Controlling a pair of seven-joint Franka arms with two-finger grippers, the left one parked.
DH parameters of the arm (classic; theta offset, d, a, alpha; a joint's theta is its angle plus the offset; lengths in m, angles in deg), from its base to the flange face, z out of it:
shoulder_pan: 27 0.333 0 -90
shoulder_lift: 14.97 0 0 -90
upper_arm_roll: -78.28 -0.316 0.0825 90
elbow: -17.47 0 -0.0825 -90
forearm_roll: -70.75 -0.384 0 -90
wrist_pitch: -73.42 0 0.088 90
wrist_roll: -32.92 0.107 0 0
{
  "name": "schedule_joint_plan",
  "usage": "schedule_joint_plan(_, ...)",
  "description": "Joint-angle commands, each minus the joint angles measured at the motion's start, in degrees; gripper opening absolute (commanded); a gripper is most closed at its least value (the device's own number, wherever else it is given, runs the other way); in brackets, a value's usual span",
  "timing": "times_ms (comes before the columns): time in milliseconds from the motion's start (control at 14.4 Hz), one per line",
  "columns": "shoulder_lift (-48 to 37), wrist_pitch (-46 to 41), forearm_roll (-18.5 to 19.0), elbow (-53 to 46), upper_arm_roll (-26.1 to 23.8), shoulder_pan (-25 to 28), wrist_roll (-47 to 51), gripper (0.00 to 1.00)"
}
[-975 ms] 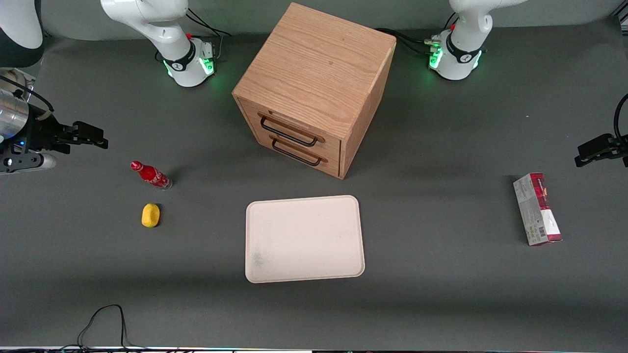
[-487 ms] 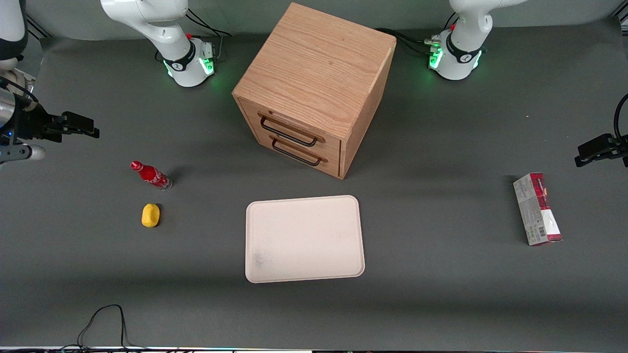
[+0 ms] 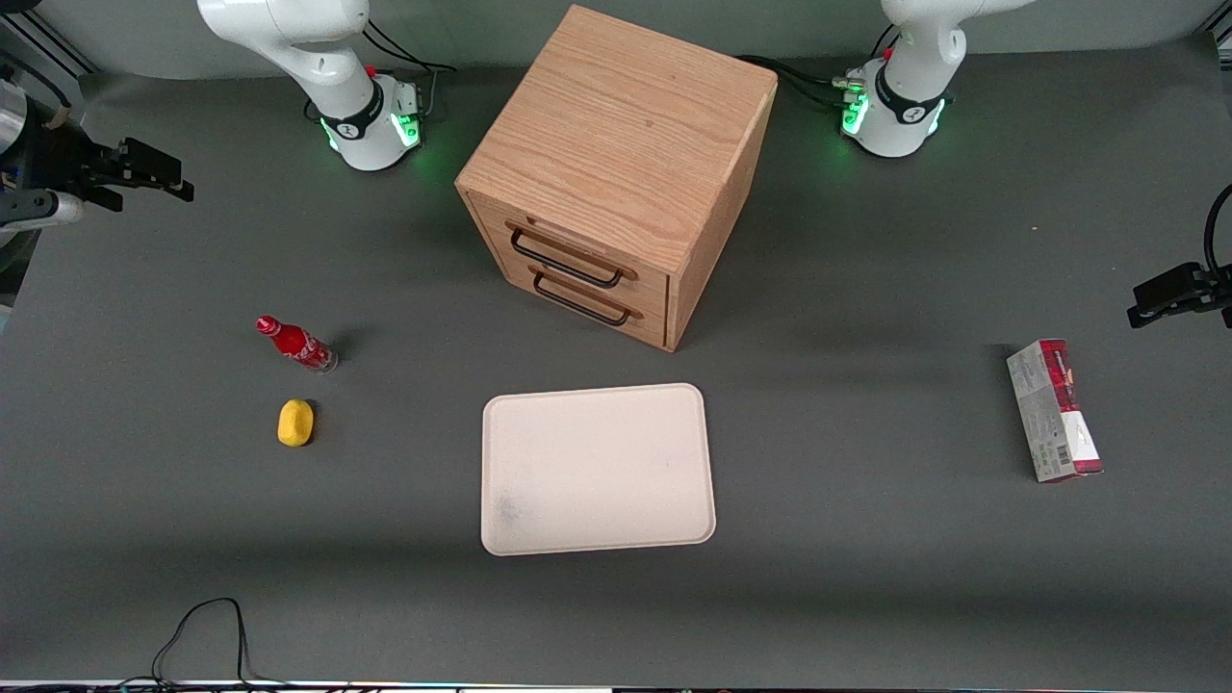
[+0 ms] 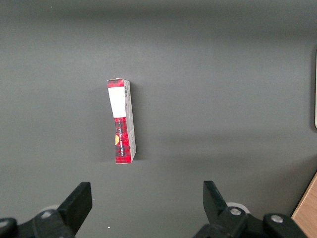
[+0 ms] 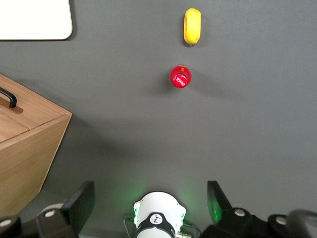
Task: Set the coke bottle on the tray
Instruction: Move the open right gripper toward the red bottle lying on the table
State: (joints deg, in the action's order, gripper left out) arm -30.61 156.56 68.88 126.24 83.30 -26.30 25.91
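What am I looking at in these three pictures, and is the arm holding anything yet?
Two white robot arms are bolted to a grey table. One camera faces them from the front; the other two ride on the arms' wrists and look down. The working arm's gripper hangs in the air at its end of the table, jaws open and empty, farther from the front camera than the coke bottle. That bottle stands upright beside a yellow lump. The cream tray lies bare in front of the wooden drawer box. A red-and-grey carton lies toward the parked arm's end. Nothing is held.
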Motion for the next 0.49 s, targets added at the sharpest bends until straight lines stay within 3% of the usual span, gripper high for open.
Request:
schedule_joint_plan(0,-0.4,1.4,0.2,1.6,0.4,0.3,-1.6,1.00)
schedule_joint_plan(418,3.7,3.9,1.3,2.4,0.5,-0.9,-1.7,1.00)
